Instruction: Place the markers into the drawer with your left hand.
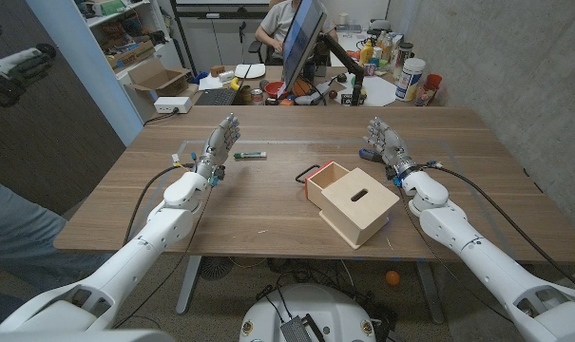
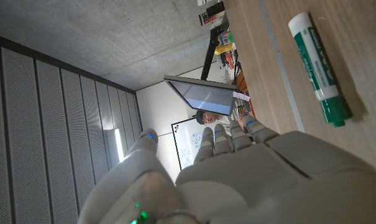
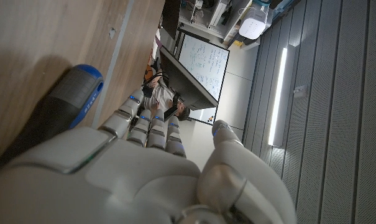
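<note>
A white marker with a green cap (image 1: 251,155) (image 2: 318,67) lies on the wooden table just right of my left hand (image 1: 220,145) (image 2: 237,177). That hand is held level above the table with its fingers apart and holds nothing. A light wooden box (image 1: 358,203) sits at the table's middle right, its drawer (image 1: 317,177) pulled out toward the marker. My right hand (image 1: 388,144) (image 3: 138,168) is held level above the table beyond the box, fingers apart and empty. A blue and black tool handle (image 3: 73,99) lies right beside it.
A monitor (image 1: 301,43), a keyboard, bottles and other clutter stand on the desk behind the table. A person (image 1: 277,24) sits behind the monitor; another person's leg (image 1: 7,237) is at the left edge. Bare wood (image 1: 249,214) lies between the marker and the box.
</note>
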You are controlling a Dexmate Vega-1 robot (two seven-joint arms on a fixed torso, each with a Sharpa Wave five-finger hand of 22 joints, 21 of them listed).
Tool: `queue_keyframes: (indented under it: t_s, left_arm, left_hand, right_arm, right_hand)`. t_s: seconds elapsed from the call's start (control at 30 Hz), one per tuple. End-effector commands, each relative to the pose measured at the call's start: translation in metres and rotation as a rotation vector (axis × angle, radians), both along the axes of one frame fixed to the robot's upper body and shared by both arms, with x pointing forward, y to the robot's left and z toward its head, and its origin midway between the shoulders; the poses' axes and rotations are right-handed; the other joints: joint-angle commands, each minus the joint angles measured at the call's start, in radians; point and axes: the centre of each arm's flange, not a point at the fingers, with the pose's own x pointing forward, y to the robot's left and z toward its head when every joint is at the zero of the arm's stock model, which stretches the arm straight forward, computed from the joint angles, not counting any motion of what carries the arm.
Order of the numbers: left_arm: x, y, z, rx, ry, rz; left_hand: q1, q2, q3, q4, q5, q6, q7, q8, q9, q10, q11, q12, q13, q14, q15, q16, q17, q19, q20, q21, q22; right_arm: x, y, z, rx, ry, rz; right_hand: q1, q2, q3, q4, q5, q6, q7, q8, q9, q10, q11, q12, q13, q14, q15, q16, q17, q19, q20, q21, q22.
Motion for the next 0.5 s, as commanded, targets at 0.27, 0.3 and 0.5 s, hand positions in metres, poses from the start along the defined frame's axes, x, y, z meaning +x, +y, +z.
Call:
queue_keyframes:
  t_s: [0.27, 0.3, 0.5]
  left_arm:
    - [-0.0014, 0.0045, 0.0043, 0.053, 0.005, -0.014]
    - [-0.0015, 0.0047, 0.0044, 0.062, 0.006, -0.013]
    - [-0.0037, 0.0067, 0.0065, 0.105, 0.003, 0.008]
  left_hand:
    - [0.009, 0.002, 0.006, -0.005, 0.007, 0.003, 0.003, 0.007, 0.003, -0.002, 0.006, 0.005, 0.005, -0.001, 0.004, 0.004, 0.005, -0.006, 0.002, 0.005, 0.004]
    - [0.009, 0.002, 0.006, -0.006, 0.007, 0.003, 0.003, 0.007, 0.003, -0.002, 0.006, 0.005, 0.005, -0.001, 0.004, 0.004, 0.005, -0.006, 0.002, 0.005, 0.004]
    - [0.013, 0.004, 0.008, -0.011, 0.007, 0.008, 0.004, 0.009, 0.003, -0.005, 0.012, 0.004, 0.005, -0.001, 0.005, 0.004, 0.005, -0.009, 0.004, 0.004, 0.003]
  right_arm:
    - [-0.0102, 0.0117, -0.0055, 0.015, -0.015, -0.009]
    - [-0.0108, 0.0112, -0.0055, 0.015, -0.016, -0.011]
    - [-0.0148, 0.0084, -0.0043, 0.018, -0.030, -0.029]
  right_hand:
    - [0.008, -0.001, 0.004, -0.001, 0.007, 0.010, 0.001, 0.003, 0.005, 0.009, -0.002, 0.002, 0.006, 0.006, 0.001, 0.003, 0.001, 0.006, 0.002, 0.005, 0.005]
    - [0.008, -0.001, 0.005, -0.002, 0.007, 0.010, 0.001, 0.003, 0.005, 0.009, -0.001, 0.002, 0.006, 0.006, 0.001, 0.003, 0.001, 0.006, 0.002, 0.005, 0.005]
    - [0.007, -0.001, 0.004, -0.002, 0.007, 0.013, 0.000, 0.004, 0.005, 0.012, -0.002, 0.002, 0.006, 0.008, 0.000, 0.003, 0.001, 0.007, 0.002, 0.005, 0.005]
